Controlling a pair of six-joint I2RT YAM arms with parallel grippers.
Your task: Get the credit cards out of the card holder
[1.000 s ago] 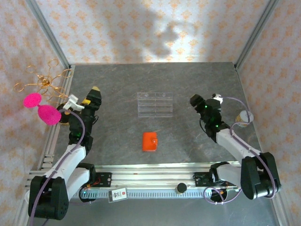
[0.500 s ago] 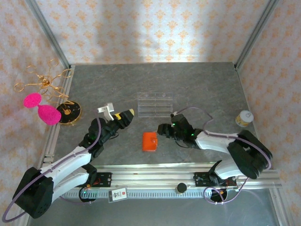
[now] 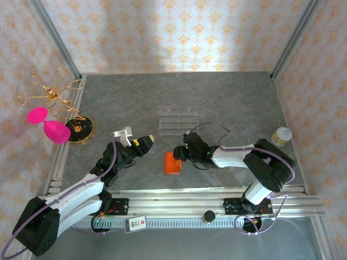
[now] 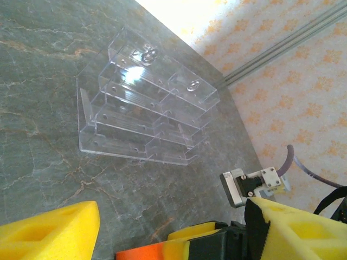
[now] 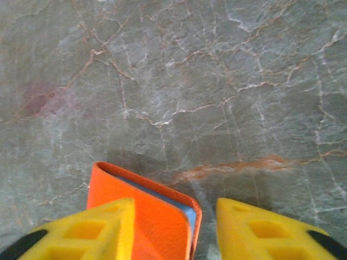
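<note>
The orange-red card holder (image 3: 171,163) lies folded shut on the grey table, near the front middle. My right gripper (image 3: 180,154) is low at its right edge. In the right wrist view the card holder (image 5: 154,211) sits between the yellow fingers (image 5: 87,227) of the right gripper (image 5: 173,208). One finger overlaps its cover and the other stands a small gap off its rim, so the jaws are open. A blue-grey layer shows between the covers; the credit cards are hidden. My left gripper (image 3: 145,142) hovers open just left of the holder (image 4: 138,253).
A clear acrylic slotted rack (image 3: 178,120) stands behind the holder, close in front of the left gripper (image 4: 168,219). A black disc (image 3: 81,129), pink pieces (image 3: 54,131) and a gold wire stand (image 3: 51,93) sit at the left edge. A small jar (image 3: 281,135) is at the right.
Both arms swung in from the sides toward the holder. The right gripper came down onto its right edge and its jaws narrowed; the left gripper's jaws narrowed slightly.
</note>
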